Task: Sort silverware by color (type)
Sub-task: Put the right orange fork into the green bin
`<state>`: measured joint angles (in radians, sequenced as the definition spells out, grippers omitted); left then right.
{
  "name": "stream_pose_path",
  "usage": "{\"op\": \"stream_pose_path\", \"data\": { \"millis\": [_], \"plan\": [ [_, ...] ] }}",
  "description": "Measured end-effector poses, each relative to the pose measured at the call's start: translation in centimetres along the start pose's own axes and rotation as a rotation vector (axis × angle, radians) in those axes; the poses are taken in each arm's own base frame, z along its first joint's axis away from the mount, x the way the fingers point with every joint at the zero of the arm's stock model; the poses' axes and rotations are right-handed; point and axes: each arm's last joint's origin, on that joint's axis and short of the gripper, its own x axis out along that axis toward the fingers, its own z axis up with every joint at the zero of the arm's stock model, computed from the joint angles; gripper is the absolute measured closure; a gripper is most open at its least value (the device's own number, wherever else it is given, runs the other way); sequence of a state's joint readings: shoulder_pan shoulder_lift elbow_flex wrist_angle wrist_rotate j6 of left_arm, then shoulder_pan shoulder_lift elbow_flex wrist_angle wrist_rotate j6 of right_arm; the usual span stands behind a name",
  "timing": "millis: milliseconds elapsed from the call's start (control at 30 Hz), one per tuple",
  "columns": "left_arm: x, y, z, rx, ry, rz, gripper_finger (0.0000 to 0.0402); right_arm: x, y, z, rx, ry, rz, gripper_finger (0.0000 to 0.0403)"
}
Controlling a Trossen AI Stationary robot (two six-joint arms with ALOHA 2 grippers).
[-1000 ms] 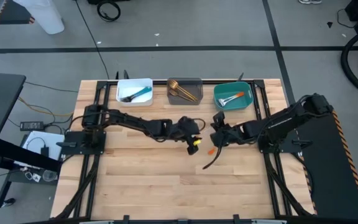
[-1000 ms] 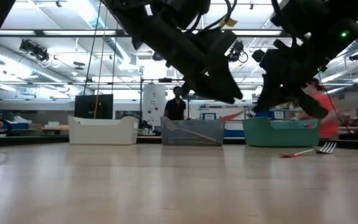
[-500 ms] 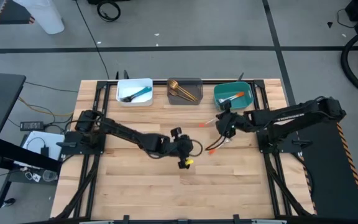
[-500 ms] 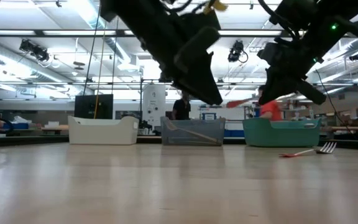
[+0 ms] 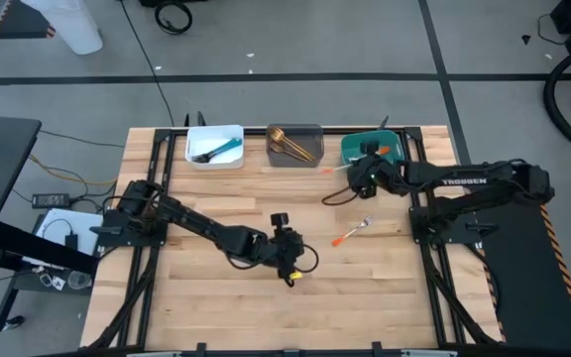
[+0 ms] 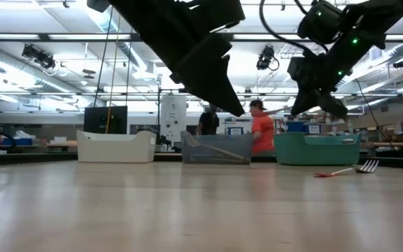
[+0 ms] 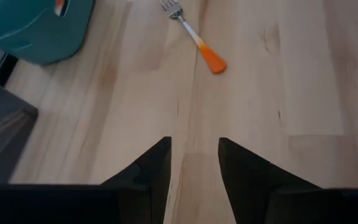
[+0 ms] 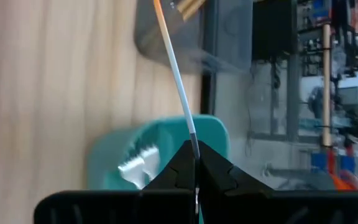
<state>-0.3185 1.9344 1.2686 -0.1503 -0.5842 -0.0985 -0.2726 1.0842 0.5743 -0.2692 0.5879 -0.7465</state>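
My right gripper (image 5: 357,175) hangs over the table's far right, just short of the teal bin (image 5: 369,159), shut on an orange-handled utensil (image 8: 174,68). A second orange-handled fork (image 5: 353,231) lies flat on the table between the arms; the left wrist view shows this fork (image 7: 194,36) ahead of the fingers. My left gripper (image 7: 194,155) is open over bare wood near the table's middle (image 5: 295,258), touching nothing. The white bin (image 5: 214,146) holds blue-handled pieces, the grey bin (image 5: 295,144) gold ones. My right gripper pinches the utensil's thin silver end (image 8: 191,134) between its two fingertips. The shaft runs straight on from the fingers, its orange handle end (image 8: 157,7) farthest from them. The utensil is lifted clear of the table.
The three bins stand in a row along the far edge. The teal bin (image 8: 160,152) has silver fork tines lying in it. A person in an orange shirt (image 6: 261,133) moves in the room beyond the table. Open wood lies near and left of my left gripper.
My right gripper has risen and gone toward the far edge, up to the teal bin, carrying the utensil and staying shut. My left gripper has swung toward the near edge, rolling as it went, and stays open. The fork on the table has not moved.
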Motion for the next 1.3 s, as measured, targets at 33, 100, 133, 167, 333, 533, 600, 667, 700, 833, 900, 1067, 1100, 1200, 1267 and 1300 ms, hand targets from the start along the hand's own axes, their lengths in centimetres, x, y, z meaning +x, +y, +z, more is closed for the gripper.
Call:
{"op": "stream_pose_path", "data": {
  "millis": [33,100,133,167,333,533,600,667,700,833,900,1067,1100,1200,1267,1300],
  "plan": [
    [0.0,0.0,0.0,0.017,0.000,-0.001,0.0260,0.2,-0.2,-0.2,-0.011,0.015,-0.011,0.0394],
    [0.0,0.0,0.0,0.053,0.000,-0.004,0.0260,0.5,-0.6,-0.6,-0.042,0.065,-0.044,0.0394],
    [0.1,0.1,0.0,0.070,0.001,-0.011,0.0260,0.5,-0.8,-0.8,-0.050,0.089,-0.063,0.0394],
    [0.1,0.0,0.0,0.090,0.000,-0.022,0.0260,0.6,-0.9,-0.9,-0.053,0.109,-0.078,0.0394],
    [0.8,0.4,0.0,0.139,0.003,-0.096,0.0260,1.0,-1.3,-1.5,-0.009,0.135,-0.075,0.0394],
    [2.2,2.9,0.0,0.202,0.024,-0.053,0.0260,1.0,-0.9,-1.1,0.074,0.039,0.012,0.0394],
    [2.7,4.3,0.2,0.201,0.026,-0.028,0.0260,0.7,-0.6,-0.6,0.075,-0.001,0.038,0.0394],
    [3.3,5.7,0.6,0.184,0.004,0.006,0.0260,0.5,-0.2,-0.2,0.067,-0.029,0.054,0.0394],
    [3.6,6.3,0.7,0.181,-0.003,0.019,0.0260,0.3,-0.1,-0.1,0.061,-0.040,0.058,0.0394],
    [4.3,8.2,1.4,0.200,-0.060,0.074,0.0260,-0.3,0.5,0.5,0.067,-0.080,0.070,0.0394],
    [4.3,8.9,1.6,0.222,-0.062,0.115,0.0260,-0.7,0.7,0.9,0.084,-0.103,0.077,0.0394],
    [3.8,10.4,2.3,0.230,-0.090,0.159,0.0260,-1.8,1.7,1.8,0.122,-0.169,0.108,0.0394],
    [3.8,10.5,2.3,0.227,-0.095,0.163,0.0260,-2.0,1.9,1.9,0.124,-0.179,0.118,0.0394],
    [3.4,11.0,2.6,0.217,-0.106,0.171,0.0260,-2.4,2.3,2.3,0.131,-0.201,0.133,0.0394],
    [3.0,11.2,2.8,0.220,-0.110,0.172,0.0260,-2.6,2.6,2.4,0.141,-0.208,0.139,0.0394],
    [2.9,11.2,2.9,0.219,-0.116,0.174,0.0260,-2.7,2.6,2.6,0.151,-0.216,0.140,0.0394]
  ]
}}
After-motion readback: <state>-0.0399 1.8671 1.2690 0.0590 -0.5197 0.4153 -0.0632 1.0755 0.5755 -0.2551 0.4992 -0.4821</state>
